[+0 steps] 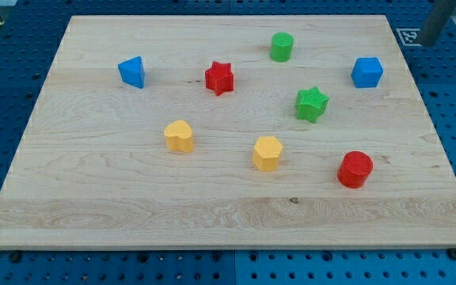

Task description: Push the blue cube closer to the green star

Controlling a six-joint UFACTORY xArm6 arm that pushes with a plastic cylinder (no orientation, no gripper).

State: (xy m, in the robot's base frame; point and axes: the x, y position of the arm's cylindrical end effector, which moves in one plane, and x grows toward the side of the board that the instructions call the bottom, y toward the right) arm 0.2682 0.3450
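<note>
Altogether eight blocks on the wooden board [93, 198], two each blue, red, green, yellow, my tip in view, end effector state untellable.

We see our rod [435, 22] cut off by the view's top edge. The tabletop [212, 214] loses its bottom-right corner at the view's right edge.

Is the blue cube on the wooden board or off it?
On it. The blue cube sits on the wooden board, near its right edge, up and right of the green star. My tip is off the board.
</note>
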